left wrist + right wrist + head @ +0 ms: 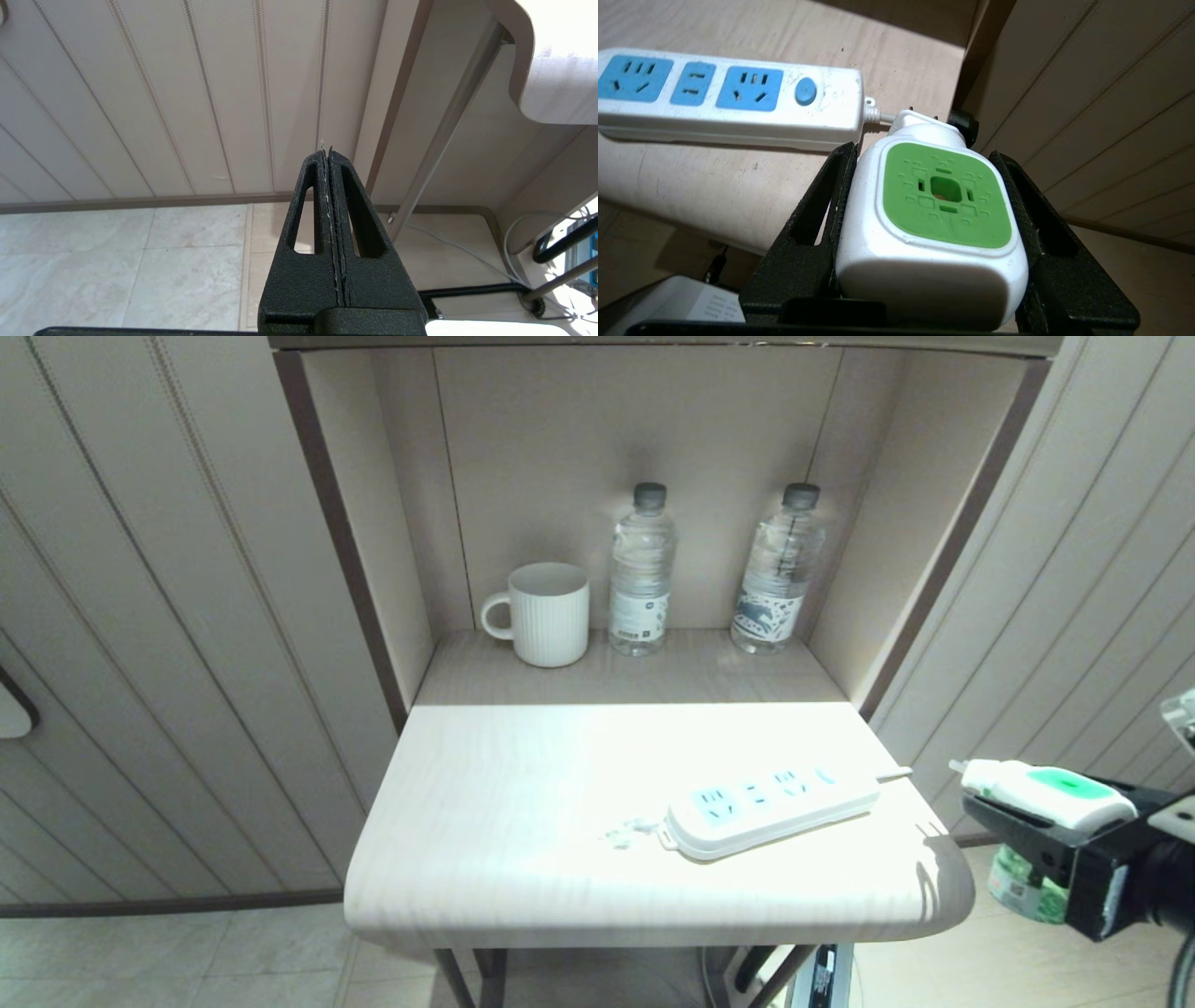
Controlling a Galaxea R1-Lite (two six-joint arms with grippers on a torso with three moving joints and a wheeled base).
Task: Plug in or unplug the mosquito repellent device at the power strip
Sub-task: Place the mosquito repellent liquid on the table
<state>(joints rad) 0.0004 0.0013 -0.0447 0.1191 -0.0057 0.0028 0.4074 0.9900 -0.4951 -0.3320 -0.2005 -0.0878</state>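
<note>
The power strip lies flat on the right half of the table, its pale blue socket faces up and nothing plugged in; it also shows in the right wrist view. My right gripper hangs off the table's right edge, shut on the mosquito repellent device. The device is held level, its green bottle hanging below. In the right wrist view the black fingers press both sides of the white-and-green head, clear of the strip's button end. My left gripper is shut and empty, parked low beside the table leg.
A white ribbed mug and two clear water bottles stand in the alcove behind the table. The strip's cord runs off the right edge. Panelled walls close in on both sides.
</note>
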